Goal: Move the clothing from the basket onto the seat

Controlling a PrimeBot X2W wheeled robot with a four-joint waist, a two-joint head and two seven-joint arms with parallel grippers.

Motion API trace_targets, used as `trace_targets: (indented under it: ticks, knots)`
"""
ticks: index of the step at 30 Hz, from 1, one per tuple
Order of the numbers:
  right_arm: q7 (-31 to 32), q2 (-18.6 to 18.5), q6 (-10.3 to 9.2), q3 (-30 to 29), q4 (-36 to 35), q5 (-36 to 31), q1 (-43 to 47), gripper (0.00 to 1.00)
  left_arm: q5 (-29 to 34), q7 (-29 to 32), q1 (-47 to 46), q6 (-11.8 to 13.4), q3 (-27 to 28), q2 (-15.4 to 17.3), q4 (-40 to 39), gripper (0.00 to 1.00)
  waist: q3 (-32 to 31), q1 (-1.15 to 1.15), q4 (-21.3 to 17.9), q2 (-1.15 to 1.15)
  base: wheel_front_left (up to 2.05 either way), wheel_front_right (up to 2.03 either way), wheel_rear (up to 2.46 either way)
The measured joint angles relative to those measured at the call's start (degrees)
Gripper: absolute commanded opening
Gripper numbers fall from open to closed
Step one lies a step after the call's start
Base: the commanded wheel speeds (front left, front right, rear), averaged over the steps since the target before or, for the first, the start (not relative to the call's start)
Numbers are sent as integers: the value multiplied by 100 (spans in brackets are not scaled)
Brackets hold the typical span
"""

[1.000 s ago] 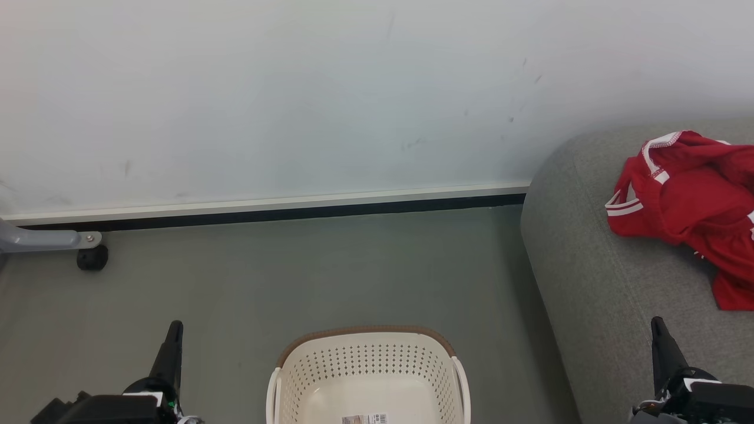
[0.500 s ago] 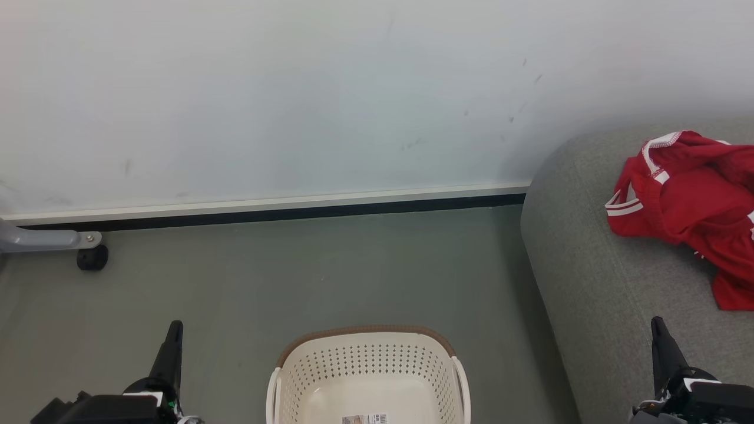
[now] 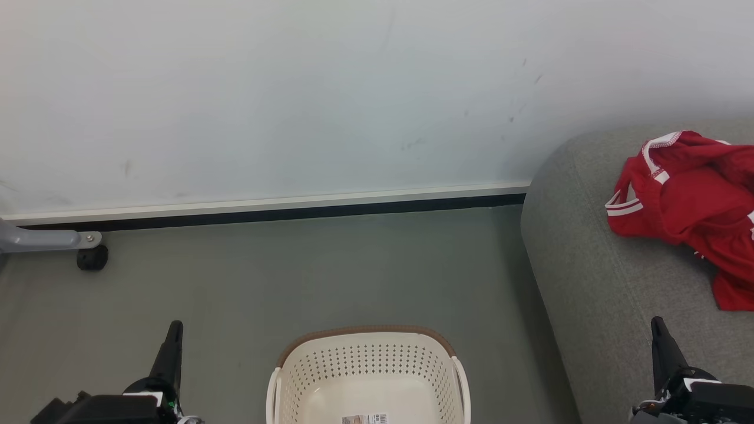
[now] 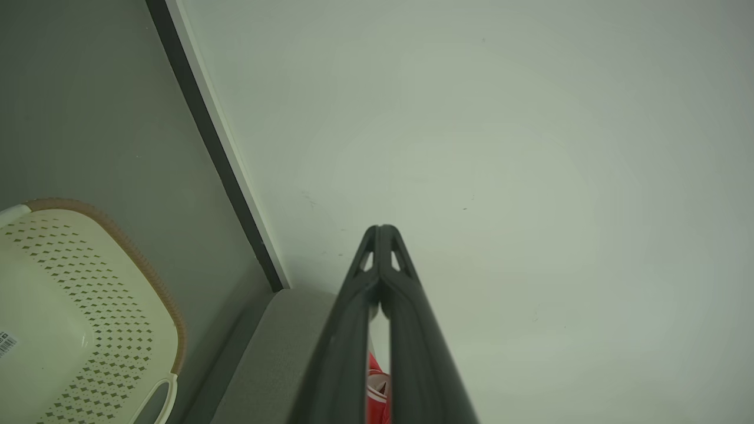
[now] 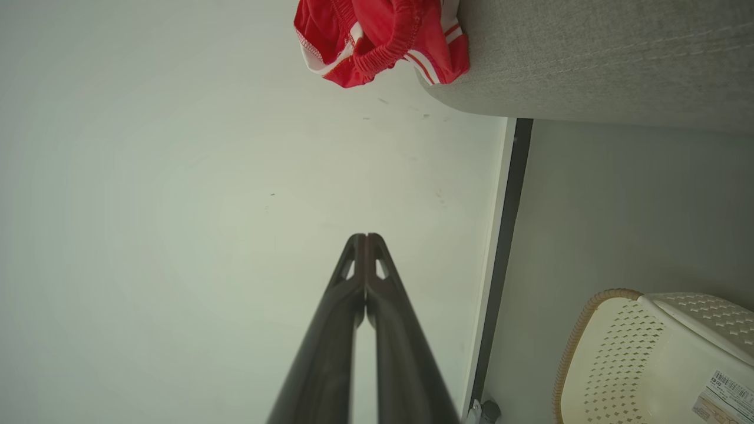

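Caster (image 3: 92, 257) w/ grey leg (image 3: 41, 240) by wall (image 3: 353, 88), L of basket (image 3: 365, 331)

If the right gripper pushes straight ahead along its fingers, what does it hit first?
Probably the plain pale wall: the right gripper, jaws shut, aims at it, clear of the red clothing on the grey fabric seat. Depth is unclear.

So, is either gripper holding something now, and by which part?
Nothing is held. The left gripper and the right gripper are both shut on nothing; the red clothing lies on the grey seat.
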Motion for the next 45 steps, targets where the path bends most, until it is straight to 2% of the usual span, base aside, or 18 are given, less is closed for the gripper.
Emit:
trace_targets:
  ticks: [45]
  knots:
    - [0, 0, 0, 0, -3, 0, 0, 0, 0, 0, 0, 0, 0, 0, -2, 0, 1, 0, 0, 0, 0, 0, 0]
